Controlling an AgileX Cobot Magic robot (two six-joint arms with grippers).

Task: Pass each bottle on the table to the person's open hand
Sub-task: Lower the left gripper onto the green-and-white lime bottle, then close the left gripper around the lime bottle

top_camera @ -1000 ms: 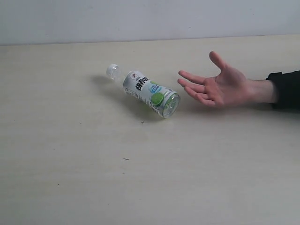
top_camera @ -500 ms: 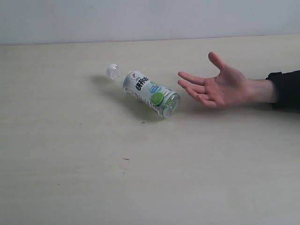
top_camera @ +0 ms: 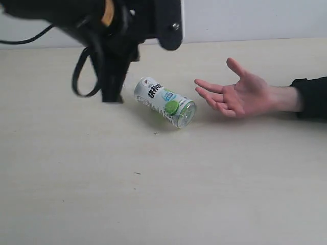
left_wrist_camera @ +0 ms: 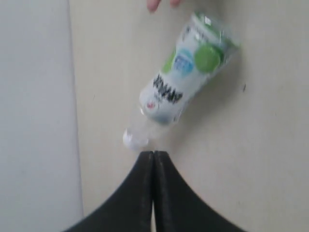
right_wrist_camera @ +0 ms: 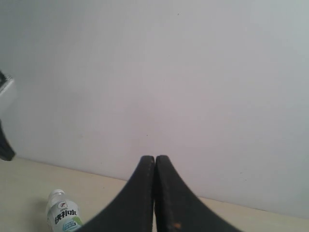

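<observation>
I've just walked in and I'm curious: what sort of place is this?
Probably a robotics lab or test bench, not a home. A bare pale table against a plain wall, a black robot gripper by one drink bottle lying on its side, and a person's open hand waiting beside it.

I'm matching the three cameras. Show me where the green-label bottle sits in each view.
Exterior view: the bottle lies on its side on the table, between the left gripper and the open hand.
Left wrist view: bottle just beyond the shut left gripper, cap nearest it.
Right wrist view: bottle partly cut off by the frame edge, beside the right gripper.
Shared landmark: the wall meeting the table.
</observation>
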